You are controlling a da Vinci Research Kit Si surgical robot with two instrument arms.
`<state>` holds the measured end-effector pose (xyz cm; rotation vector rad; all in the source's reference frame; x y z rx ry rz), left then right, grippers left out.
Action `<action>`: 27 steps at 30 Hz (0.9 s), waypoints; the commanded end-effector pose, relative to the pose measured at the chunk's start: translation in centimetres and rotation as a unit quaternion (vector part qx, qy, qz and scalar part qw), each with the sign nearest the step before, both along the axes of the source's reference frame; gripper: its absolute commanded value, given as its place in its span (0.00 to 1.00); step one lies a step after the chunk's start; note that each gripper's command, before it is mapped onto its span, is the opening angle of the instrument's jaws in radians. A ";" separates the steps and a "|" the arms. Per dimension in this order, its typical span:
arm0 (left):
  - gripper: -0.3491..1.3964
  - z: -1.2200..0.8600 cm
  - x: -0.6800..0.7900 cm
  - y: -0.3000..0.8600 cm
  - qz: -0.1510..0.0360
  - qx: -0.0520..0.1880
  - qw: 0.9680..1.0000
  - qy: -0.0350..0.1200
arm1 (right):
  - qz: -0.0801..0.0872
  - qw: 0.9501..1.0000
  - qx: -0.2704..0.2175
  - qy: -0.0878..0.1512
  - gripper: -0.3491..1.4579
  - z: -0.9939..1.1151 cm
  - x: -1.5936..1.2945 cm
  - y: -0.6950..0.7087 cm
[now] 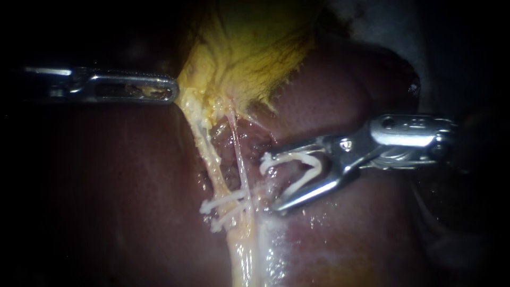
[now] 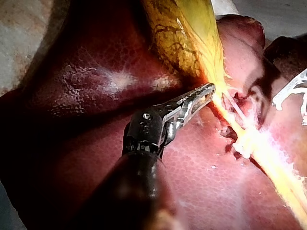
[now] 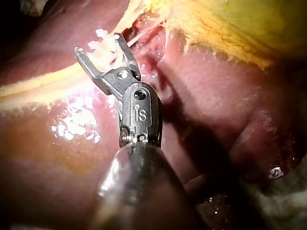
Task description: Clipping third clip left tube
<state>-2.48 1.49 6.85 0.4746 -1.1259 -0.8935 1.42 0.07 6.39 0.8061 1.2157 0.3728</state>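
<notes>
Two instruments, one loaded clip and two clips already seated; we list them as they lie.

Item: left instrument (image 1: 159, 88), a slim steel shaft entering at the upper left of the frame. Its tool is narrow, the jaws closed on the edge of the yellow, veined gallbladder (image 1: 249, 48).

Item: right instrument (image 1: 276, 180), steel, entering from the right at mid-frame. Its tool stands wide and holds an open white plastic clip (image 1: 305, 166) between both jaws, mouth toward the centre.

Item: left tube (image 1: 210, 159), a pale yellow cord running from the gallbladder down the centre of the frame over the dark red liver (image 1: 122, 202). A thin pink strand (image 1: 240, 159) runs just to its right. The loaded clip lies right of both and is around neither.

Item: two seated white clips (image 1: 226, 208), low on the cord, side by side.

Hazards, in our judgement:
- The wide tool must pass the thin pink strand to reach the cord, so it may snare that strand.
- The lower jaw tip sits close to the wet liver and could gouge it.
- Closing too low would stack the clip on the seated pair.
- Closing short would catch only part of the tube.
- If the left tool slips off the gallbladder, the cord slackens and the target shifts.
</notes>
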 end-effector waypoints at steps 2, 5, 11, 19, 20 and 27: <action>0.00 0.00 0.00 0.00 0.000 0.000 1.000 0.000 | -0.001 1.000 0.003 -0.001 0.49 0.09 0.05 -0.02; 0.00 0.00 -0.01 0.00 0.000 0.000 1.000 0.000 | -0.001 1.000 0.007 -0.004 0.49 0.23 0.12 -0.03; 0.00 0.00 -0.01 0.00 -0.001 0.000 1.000 0.000 | 0.003 1.000 0.024 -0.009 0.49 0.53 0.20 -0.04; 0.00 0.00 -0.02 0.00 -0.001 0.000 1.000 0.001 | -0.003 0.999 0.042 -0.009 0.49 0.84 0.26 -0.08; 0.00 0.00 -0.02 0.00 -0.001 0.000 1.000 0.001 | -0.004 0.999 0.044 -0.010 0.49 0.87 0.26 -0.09; 0.00 0.00 -0.02 0.00 -0.001 0.000 1.000 0.001 | -0.003 0.999 0.052 -0.016 0.49 1.07 0.28 -0.14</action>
